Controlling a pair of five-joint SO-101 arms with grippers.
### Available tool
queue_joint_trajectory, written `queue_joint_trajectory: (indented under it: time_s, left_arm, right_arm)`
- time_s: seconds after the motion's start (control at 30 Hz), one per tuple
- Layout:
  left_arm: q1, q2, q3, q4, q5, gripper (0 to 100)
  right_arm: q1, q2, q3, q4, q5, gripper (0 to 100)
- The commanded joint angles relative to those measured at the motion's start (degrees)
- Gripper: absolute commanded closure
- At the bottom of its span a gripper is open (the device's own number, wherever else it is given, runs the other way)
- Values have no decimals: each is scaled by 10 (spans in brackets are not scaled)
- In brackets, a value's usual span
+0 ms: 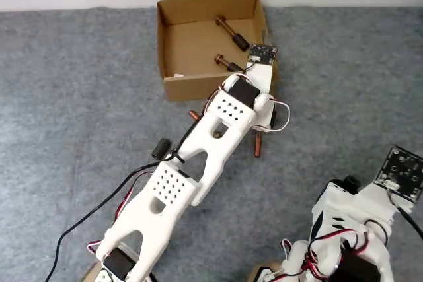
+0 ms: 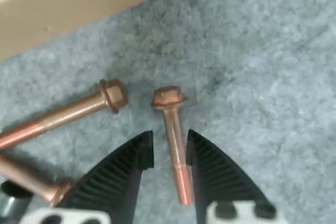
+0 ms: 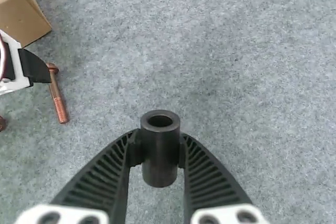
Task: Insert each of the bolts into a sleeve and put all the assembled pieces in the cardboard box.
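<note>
Two pieces (image 1: 231, 33) lie in the box (image 1: 198, 88); left gripper (image 2: 169, 146), part-open, straddles a bolt (image 2: 170, 121), right gripper (image 3: 159, 148) clamps a sleeve (image 3: 159, 158).

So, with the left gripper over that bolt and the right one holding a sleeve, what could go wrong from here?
1. The left gripper has its open jaws astride the bolt at the shank, away from the head; lifted, it may swing or slip.
2. A second bolt lies close beside it and could get nudged.
3. The right gripper pinches the sleeve at its fingertips; insertion force may tilt it.
</note>
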Motion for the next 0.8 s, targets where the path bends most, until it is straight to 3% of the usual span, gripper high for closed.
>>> queue_joint_trajectory:
  time_s: [0.0,0.5,0.67,0.77]
  left_arm:
    - [3,16,-56,10,4,883]
    - [-3,55,-58,54,4,890]
    - [-16,56,-57,69,4,996]
    - [-17,56,-58,67,4,994]
  right_arm:
    - [5,-6,-4,-7,-1,990]
    - [5,-6,-5,-7,11,990]
    - [5,-6,-5,-7,11,990]
    - [4,-6,-5,-7,11,990]
